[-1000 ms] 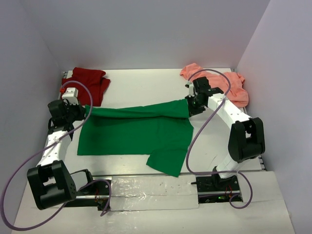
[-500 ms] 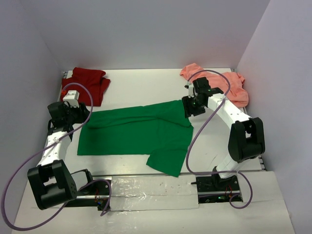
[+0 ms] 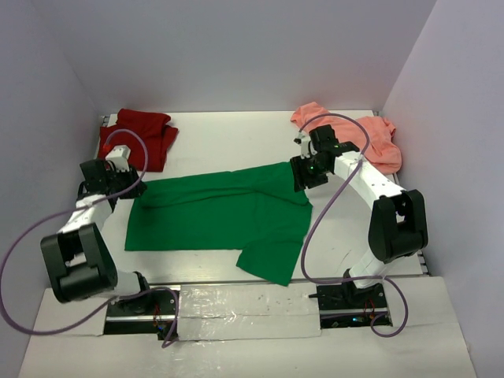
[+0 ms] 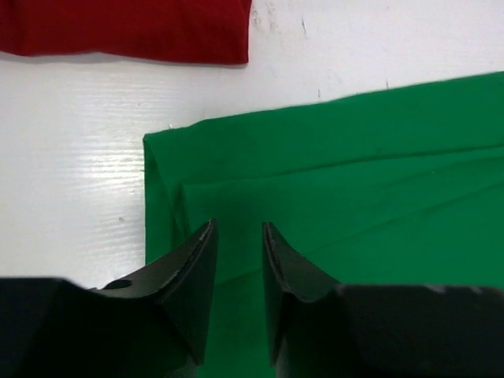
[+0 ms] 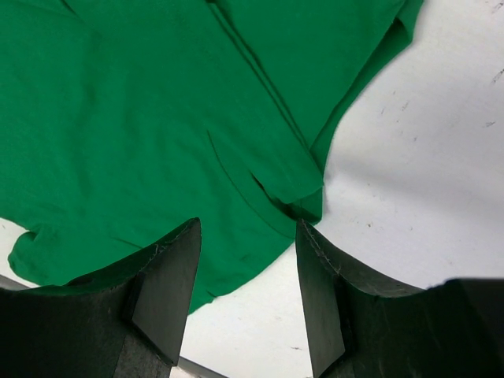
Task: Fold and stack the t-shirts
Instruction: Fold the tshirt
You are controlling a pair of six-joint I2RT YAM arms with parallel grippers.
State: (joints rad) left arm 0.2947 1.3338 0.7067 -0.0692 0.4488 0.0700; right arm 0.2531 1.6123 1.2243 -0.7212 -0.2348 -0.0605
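The bright green t-shirt [image 3: 220,213] lies spread in the middle of the table, with its upper part folded down and one sleeve pointing toward the front. My left gripper [image 3: 132,183] hovers at the shirt's left edge. In the left wrist view the left gripper [image 4: 237,227] is open by a narrow gap, with only green cloth [image 4: 354,173] below it. My right gripper [image 3: 302,177] is at the shirt's far right corner. In the right wrist view the right gripper [image 5: 247,224] is half open over the green hem [image 5: 142,118] and holds nothing. The dark red t-shirt [image 3: 140,135] lies crumpled at the back left, and the salmon pink t-shirt [image 3: 370,138] at the back right.
The white table [image 3: 228,142] is boxed in by walls at the left, back and right. A purple cable [image 3: 315,228] loops off each arm. A taped strip [image 3: 244,311] runs along the front edge between the arm bases. The red shirt's edge [image 4: 126,27] is just beyond the green one.
Both grippers have opened and let go of the green shirt's raised fold, which now lies flat. The left arm has come down and its jaws have narrowed again.
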